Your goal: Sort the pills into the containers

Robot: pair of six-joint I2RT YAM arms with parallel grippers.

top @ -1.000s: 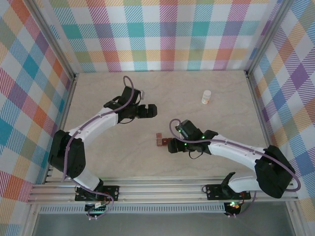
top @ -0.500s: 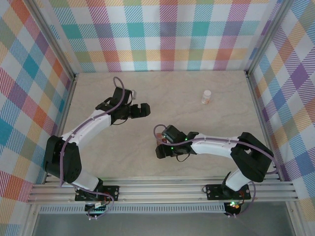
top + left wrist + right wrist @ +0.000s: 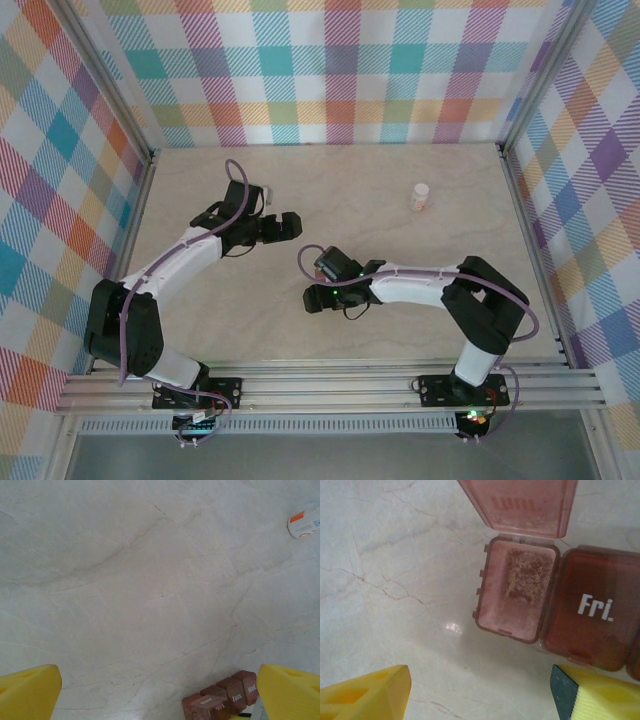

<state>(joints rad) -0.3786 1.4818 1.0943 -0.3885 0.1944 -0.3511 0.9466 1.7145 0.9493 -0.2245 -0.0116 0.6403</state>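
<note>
We are holding our right gripper (image 3: pixel 480 692) just above the pill box (image 3: pixel 590 647), its yellow fingers (image 3: pixel 365 692) standing partly apart with nothing between them. Straight ahead of those fingers the end compartment (image 3: pixel 515 592) is lying open, its lid (image 3: pixel 520 505) tipped back away from us. The next compartment (image 3: pixel 592 587) to the right, marked "Fri.", is shut.

We are seeing no pills in the open compartment, just a brownish mottling on its floor, and none loose on the table (image 3: pixel 395 580) around it. So we are judging the sorting as barely begun: one lid is up, nothing is dropped in, and the other lids look shut.

Our left gripper (image 3: pixel 157 695) is hanging wide and empty, with the pill box sitting low beside its right finger. A white bottle (image 3: pixel 305 525) is far ahead and to the right of it, well apart from the box. We are guessing the pills are inside, though we cannot tell.

Nothing is lying between either gripper and the box. The raised lid is guarding the far side of the open compartment, and both arms are crowding near the same spot.
</note>
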